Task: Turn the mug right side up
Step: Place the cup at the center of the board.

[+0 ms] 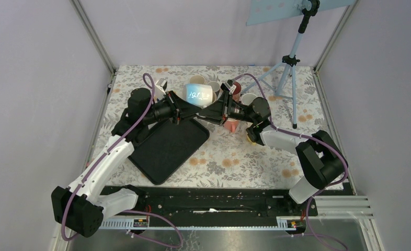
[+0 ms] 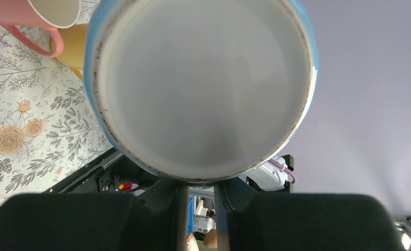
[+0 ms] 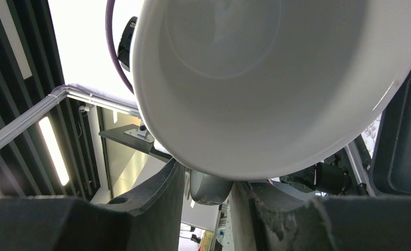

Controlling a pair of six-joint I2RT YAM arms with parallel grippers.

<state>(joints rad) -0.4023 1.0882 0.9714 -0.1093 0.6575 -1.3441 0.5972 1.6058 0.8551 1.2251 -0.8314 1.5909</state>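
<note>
While mug [image 1: 199,94] hangs aloft on side, between both grippers: turn judged half done. Left gripper [image 2: 198,204] clenched at base end. Right gripper [image 3: 207,193] straddles handle; grip not discernible. Left: mouth up, set down.

Your two arms reach forward and inward, wrists meeting nose to nose; your left gripper [image 1: 181,106] is clamped on the raised mug [image 1: 199,94], your right gripper [image 1: 217,108] sets its jaws narrow at the handle, contact unclear
</note>
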